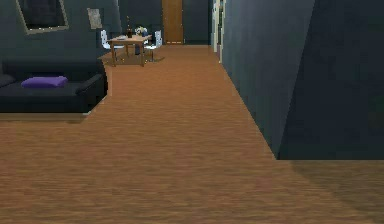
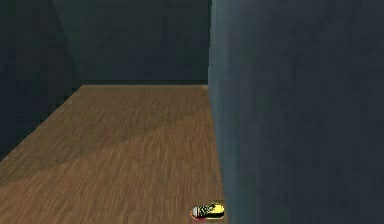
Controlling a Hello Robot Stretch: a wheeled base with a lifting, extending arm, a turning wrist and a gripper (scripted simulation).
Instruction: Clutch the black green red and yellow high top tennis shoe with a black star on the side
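There's the shoe (image 2: 210,211), low in the arm side view, close in on the wooden floor (image 2: 120,150), tucked against the foot of the dark wall (image 2: 300,100). It seems to lie lengthwise across the picture. Whether the jaws grip anything, I cannot tell.

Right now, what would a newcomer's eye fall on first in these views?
The bright yellow-and-dark shoe stands out, on the wood floor against the dark wall at the arm side view's bottom edge. In the forward view, a purple cushion on the dark sofa at left draws the eye, then the dining table far down the room.
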